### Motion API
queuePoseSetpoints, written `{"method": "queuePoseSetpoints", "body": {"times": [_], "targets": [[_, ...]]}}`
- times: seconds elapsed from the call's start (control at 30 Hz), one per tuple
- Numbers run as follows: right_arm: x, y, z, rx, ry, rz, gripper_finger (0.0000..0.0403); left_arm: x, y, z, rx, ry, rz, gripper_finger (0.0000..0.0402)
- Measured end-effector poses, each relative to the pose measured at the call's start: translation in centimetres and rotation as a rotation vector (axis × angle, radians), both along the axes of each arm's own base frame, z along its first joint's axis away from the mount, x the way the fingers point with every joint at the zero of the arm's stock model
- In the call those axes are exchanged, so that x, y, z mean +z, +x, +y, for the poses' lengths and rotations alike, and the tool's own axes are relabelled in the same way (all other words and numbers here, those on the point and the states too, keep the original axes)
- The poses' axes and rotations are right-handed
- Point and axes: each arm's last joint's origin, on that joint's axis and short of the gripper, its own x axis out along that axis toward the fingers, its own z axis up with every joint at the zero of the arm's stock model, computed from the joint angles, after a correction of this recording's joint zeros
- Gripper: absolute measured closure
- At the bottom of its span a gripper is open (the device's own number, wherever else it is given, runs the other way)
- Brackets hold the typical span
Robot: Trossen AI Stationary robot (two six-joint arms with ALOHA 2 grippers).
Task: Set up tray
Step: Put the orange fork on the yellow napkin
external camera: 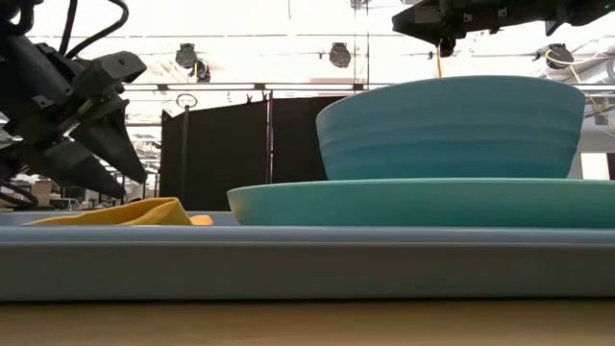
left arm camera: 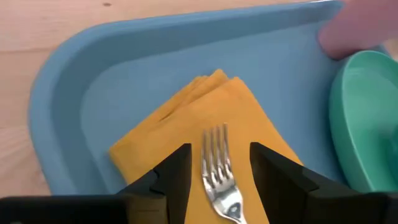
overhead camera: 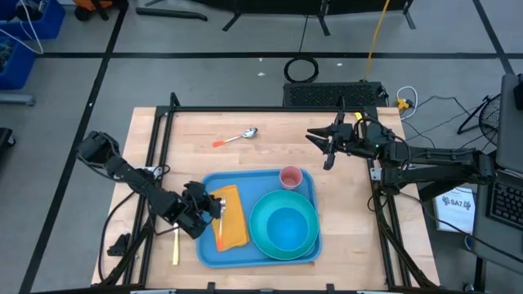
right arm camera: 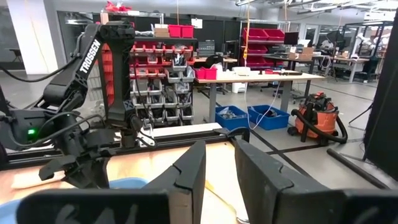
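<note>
Now the left tool (left arm camera: 214, 180) gapes over a fork (left arm camera: 219, 174), seemingly resting on the tray's (left arm camera: 93, 93) napkin (left arm camera: 186, 118).

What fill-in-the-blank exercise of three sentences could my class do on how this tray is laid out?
1. The fork lies on the folded ____ napkin in the tray.
2. The blue bowl sits on the teal ____.
3. The spoon lies on the wooden ____, outside the tray.

Missing words: yellow; plate; table
</note>
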Motion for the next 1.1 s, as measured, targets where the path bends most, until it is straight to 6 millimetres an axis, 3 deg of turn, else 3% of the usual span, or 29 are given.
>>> {"method": "queuePoseSetpoints", "body": {"times": [0.47,0.8,1.1], "targets": [[0.0,0.0,0.0,0.000,0.003,-0.001,0.0325,-0.1,0.9,1.1,-0.014,-0.015,0.051,0.0236],[0.0,0.0,0.0,0.000,0.003,-0.001,0.0325,-2.0,0.4,1.6,-0.040,-0.080,-0.018,0.0236],[0.0,0.0,0.0,-0.001,0.001,0.000,0.0325,-2.3,0.2,1.7,-0.064,-0.070,-0.018,0.0242]]}}
